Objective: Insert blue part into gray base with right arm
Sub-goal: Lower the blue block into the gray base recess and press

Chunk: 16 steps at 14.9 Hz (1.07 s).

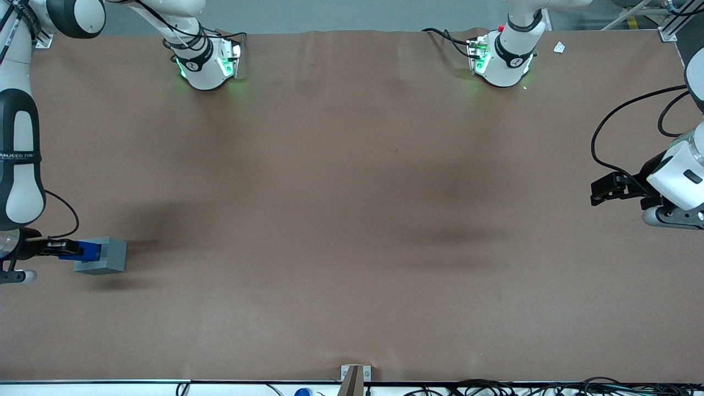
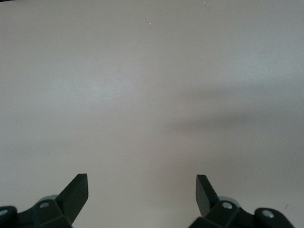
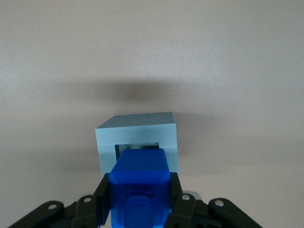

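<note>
Black two-finger gripper (image 1: 69, 250) of white jointed right arm (image 1: 19, 165) pinching small bright blue plastic block (image 3: 139, 183) between both fingers (image 3: 102, 194), at working arm's end of brown table (image 1: 352, 220). Block's long axis lying level, pointing toward 3 o'clock in front view, into light gray plastic cube (image 1: 103, 255). Nose sitting at mouth of cube's square recess (image 3: 137, 146), seemingly just entering; depth unclear. Recess facing gripper. Cube resting on table. Count: one blue block, one gray cube.
</note>
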Tool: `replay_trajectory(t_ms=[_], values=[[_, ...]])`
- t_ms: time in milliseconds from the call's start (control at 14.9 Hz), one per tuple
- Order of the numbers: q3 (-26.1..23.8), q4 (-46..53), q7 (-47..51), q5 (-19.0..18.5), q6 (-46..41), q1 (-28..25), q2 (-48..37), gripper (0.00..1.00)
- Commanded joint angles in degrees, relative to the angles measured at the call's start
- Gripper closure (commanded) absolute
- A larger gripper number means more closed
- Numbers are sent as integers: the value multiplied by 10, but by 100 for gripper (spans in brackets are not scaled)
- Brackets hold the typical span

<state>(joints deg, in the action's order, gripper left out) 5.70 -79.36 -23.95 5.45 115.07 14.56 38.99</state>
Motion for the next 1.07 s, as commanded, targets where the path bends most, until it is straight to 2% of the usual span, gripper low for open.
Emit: replay_trajectory(t_ms=[0,1007], values=[[-5,-26,11,4,1,-1,-15,100],[-4,-33,11,-4,37,-4,-14,100]])
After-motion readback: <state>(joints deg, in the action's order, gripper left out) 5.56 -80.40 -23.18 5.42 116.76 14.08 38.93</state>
